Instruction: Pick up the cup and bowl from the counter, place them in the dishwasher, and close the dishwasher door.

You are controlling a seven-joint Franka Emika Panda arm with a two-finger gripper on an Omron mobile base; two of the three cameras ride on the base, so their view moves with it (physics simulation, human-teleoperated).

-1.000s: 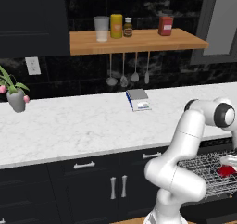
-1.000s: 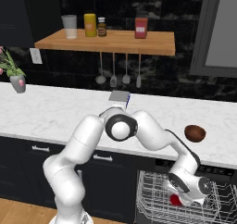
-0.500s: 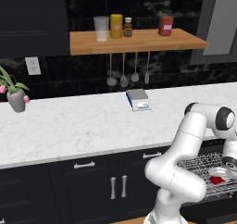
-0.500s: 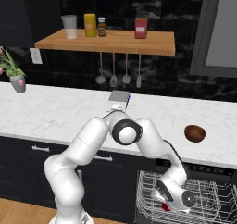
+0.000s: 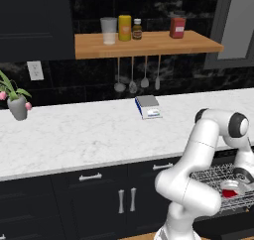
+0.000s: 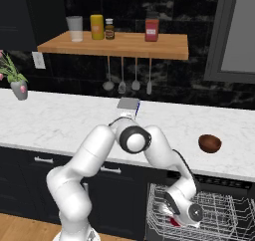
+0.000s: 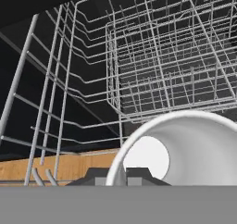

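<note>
Hand view: cup [image 7: 194, 149] rim between claw [image 7: 121, 176] fingertips.

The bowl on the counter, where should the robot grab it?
Probably by its rim, straight down from above. The bowl is small, round and glossy, so its curved sides would likely slip; one finger inside the edge and one outside should hold better, if its opening faces up. It sits alone on the counter, so nothing blocks that way.

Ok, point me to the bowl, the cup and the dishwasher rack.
bowl [image 6: 209, 143]: right base view, middle of its dark side.
cup [image 7: 199, 149]: hand view, inner white wall.
dishwasher rack [image 6: 229, 217]: right base view, wires right of the hand.
</note>
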